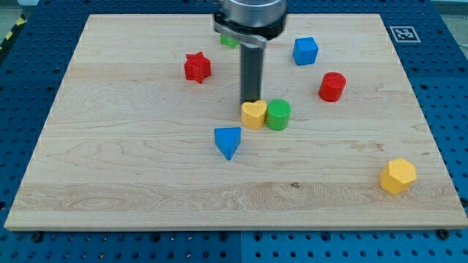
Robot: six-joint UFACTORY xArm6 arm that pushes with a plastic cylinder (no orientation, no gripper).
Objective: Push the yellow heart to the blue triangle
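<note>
My tip stood at the 12 o'clock edge of the yellow heart, touching or nearly so. No gripper fitted, only the rod; nothing held. Green cylinder sat against the heart at 3 o'clock. Blue triangle lay near, at 7 o'clock from the heart, apart from it. All rested mid-desk.
</note>
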